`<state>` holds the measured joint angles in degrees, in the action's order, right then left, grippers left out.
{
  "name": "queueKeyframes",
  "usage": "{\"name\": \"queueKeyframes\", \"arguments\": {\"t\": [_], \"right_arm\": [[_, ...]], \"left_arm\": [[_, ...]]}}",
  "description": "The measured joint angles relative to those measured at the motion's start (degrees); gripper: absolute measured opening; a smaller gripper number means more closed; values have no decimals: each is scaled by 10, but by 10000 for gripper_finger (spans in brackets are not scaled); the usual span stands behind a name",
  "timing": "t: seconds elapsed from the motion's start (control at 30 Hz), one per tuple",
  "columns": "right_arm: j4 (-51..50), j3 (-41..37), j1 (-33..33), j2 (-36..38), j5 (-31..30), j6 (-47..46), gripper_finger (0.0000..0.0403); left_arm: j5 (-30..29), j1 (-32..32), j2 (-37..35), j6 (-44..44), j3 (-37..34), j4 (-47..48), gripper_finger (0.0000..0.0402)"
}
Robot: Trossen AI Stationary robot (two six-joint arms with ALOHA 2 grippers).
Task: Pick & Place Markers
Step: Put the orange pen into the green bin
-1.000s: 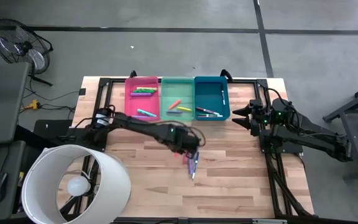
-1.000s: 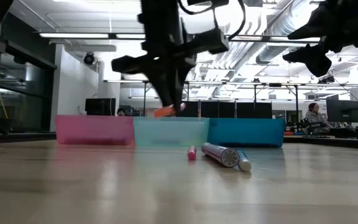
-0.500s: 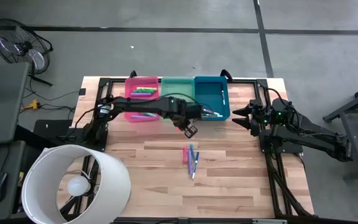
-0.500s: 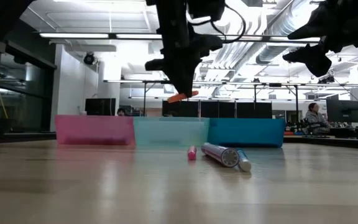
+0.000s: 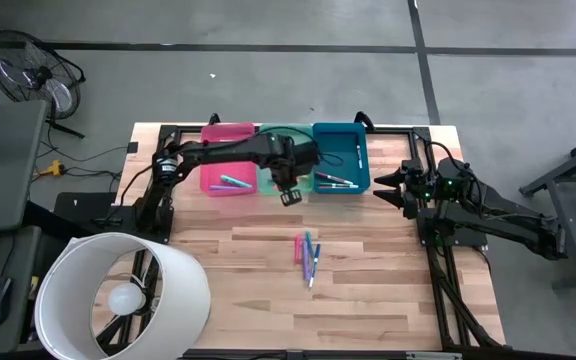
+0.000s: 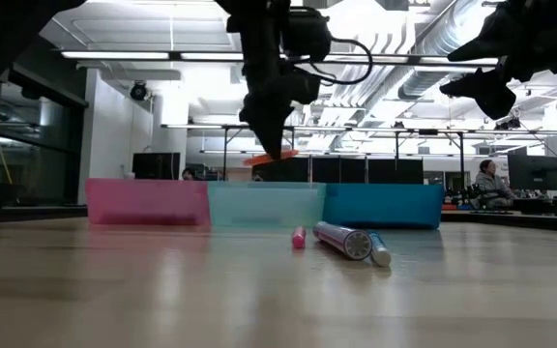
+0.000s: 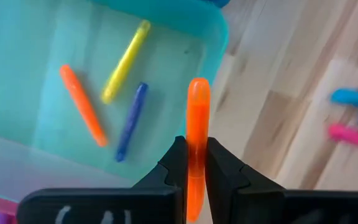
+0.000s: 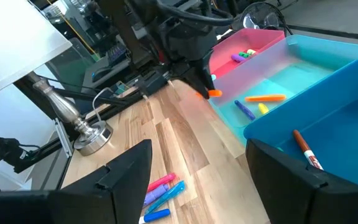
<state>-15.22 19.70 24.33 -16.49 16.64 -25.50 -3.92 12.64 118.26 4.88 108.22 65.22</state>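
My left gripper (image 5: 290, 194) hangs over the green bin's near wall (image 7: 211, 25), shut on an orange marker (image 7: 197, 118). An orange (image 7: 82, 104), a yellow (image 7: 124, 61) and a blue marker (image 7: 131, 120) lie on that bin's floor. Four loose markers lie side by side on the wood mid-table: pink (image 6: 299, 237), purple (image 6: 344, 240), teal and blue (image 6: 380, 251). Further markers lie in the pink bin (image 5: 230, 181) and in the blue bin (image 5: 340, 181). My right gripper (image 5: 382, 186) waits open, raised at the table's right side. My left gripper pinches the orange marker between its two fingers (image 7: 178, 163), at a spot partway along its length (image 7: 197, 149). The fingers come from above, pointing down, and lie across the marker. The marker is lifted clear and sits about level (image 6: 271, 155), above the bin's rim.
The pink (image 5: 226, 130), green (image 5: 286, 128) and blue (image 5: 341, 128) bins stand in a row at the far edge. A lamp with a big white shade (image 5: 118, 295) stands at the near left corner, its metal base (image 8: 89, 134) on the wood. Bare wood lies around the loose markers (image 5: 308, 256).
My left gripper, shut on the orange marker throughout, has moved from above the loose markers mid-table toward the far edge, rising on the way, and is now over the green bin's near wall. The loose markers have stayed put.
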Motion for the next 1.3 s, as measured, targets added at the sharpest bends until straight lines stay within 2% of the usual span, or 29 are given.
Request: {"name": "queueKeyframes", "arguments": {"t": [0.23,0.53,0.9,1.13,1.3], "right_arm": [[0,0,0,0,0,0,250],[0,0,0,0,0,0,250],[0,0,0,0,0,0,250],[0,0,0,0,0,0,250],[0,0,0,0,0,0,250]], "left_arm": [[1,27,0,-130,0,12,23],[-3,57,0,-225,0,10,23],[-48,77,0,-271,0,9,24],[-86,76,0,-289,0,6,42],[-93,71,0,-304,0,0,45]]}}
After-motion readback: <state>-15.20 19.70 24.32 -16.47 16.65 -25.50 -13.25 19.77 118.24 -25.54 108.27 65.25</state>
